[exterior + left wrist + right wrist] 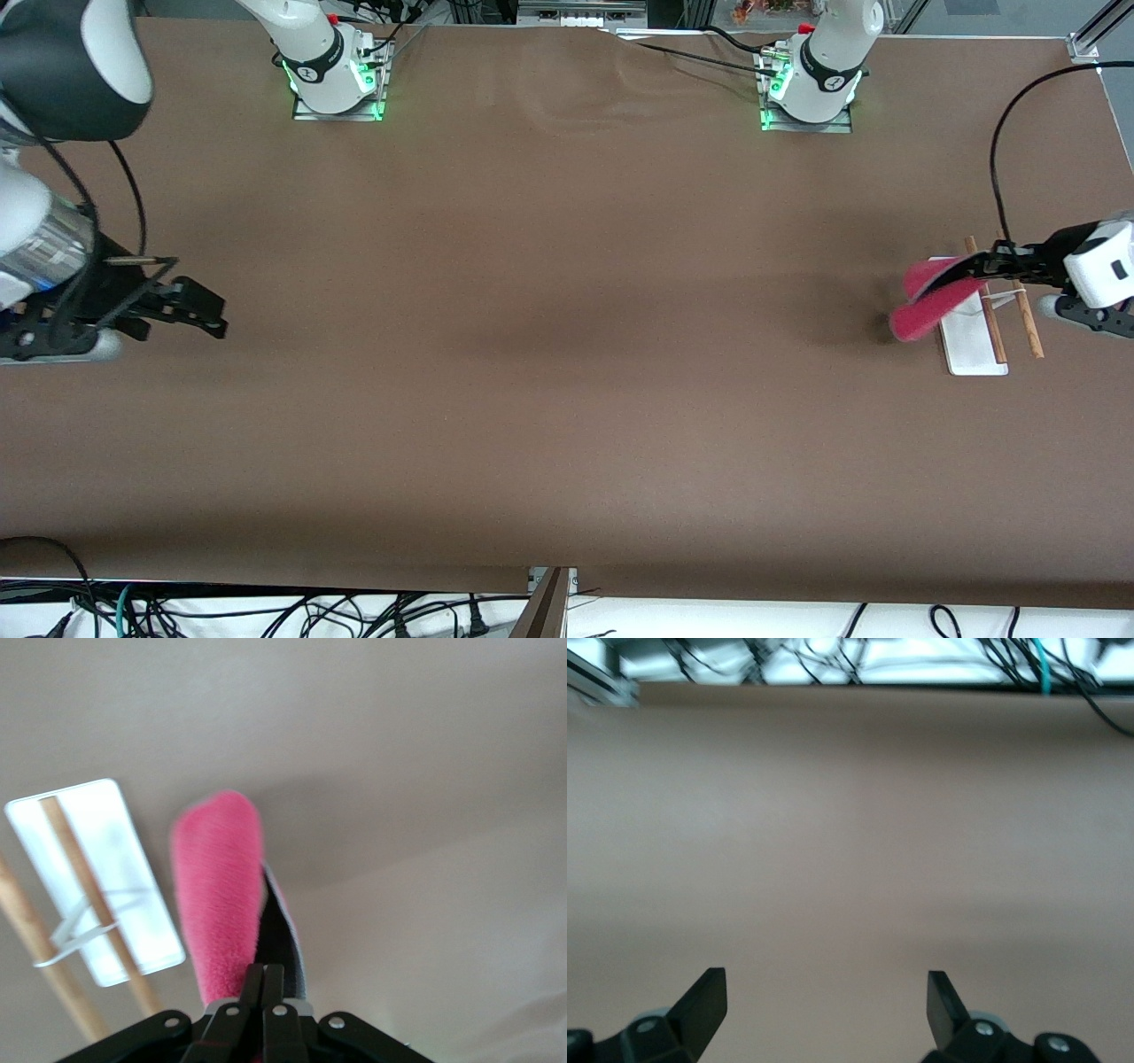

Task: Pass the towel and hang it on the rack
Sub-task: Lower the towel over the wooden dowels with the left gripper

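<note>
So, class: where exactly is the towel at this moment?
The towel hangs pinched in the shut left gripper, in the air over the rack at the left arm's end of the table, not yet draped on its rods.

Brown table (549,354) open mid-span; white-based wooden-rod rack (974,341) with pink-red soft towel (926,306) above blocks left arm's end.

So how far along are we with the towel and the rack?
The pass looks done: the left tool is shut on the towel, held over the rack at the left arm's end. The right tool waits open and empty at its own end. Left to do: drape the towel over the rods and release.
</note>
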Available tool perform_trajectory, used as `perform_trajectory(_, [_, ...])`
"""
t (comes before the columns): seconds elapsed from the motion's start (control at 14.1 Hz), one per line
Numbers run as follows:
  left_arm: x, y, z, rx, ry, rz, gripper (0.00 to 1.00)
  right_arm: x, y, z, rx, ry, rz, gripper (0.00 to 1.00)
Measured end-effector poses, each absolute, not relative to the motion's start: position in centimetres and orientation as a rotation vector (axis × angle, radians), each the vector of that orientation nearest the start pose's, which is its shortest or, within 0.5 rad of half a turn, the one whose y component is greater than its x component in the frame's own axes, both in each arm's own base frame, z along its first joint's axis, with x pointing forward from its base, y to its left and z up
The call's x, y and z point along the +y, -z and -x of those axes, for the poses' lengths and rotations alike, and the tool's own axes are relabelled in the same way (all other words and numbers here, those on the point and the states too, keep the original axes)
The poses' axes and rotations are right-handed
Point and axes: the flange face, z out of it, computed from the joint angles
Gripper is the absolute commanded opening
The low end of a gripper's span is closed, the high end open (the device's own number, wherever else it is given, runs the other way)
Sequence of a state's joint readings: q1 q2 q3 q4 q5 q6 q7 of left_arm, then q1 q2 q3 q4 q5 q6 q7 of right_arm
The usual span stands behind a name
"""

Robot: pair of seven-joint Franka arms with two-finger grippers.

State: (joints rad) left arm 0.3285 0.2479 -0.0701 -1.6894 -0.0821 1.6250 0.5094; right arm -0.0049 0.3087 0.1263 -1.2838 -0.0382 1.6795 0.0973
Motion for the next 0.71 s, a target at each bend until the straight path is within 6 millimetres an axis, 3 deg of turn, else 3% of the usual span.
perform_trajectory(0.21, [19.4,-41.0,-57.3,0.488,-0.41,3.302,0.0,1.7,-60.2,-62.7,-0.016,0.01,3.197,1.0])
perform_trajectory(0.36, [22.3,-40.3,-56.8,0.544,-0.379,3.297,0.0,-2.2,-60.3,-61.7,-0.087,-0.061,3.209,1.0])
perform_trajectory(0.43, [23.7,-40.1,-56.4,0.561,-0.371,3.291,0.0,-3.2,-60.3,-61.4,-0.122,-0.087,3.208,1.0])
perform_trajectory(0.71, [28.5,-40.2,-55.1,0.676,-0.326,3.214,0.0,-2.6,-60.5,-60.6,-0.172,-0.141,3.2,1.0])
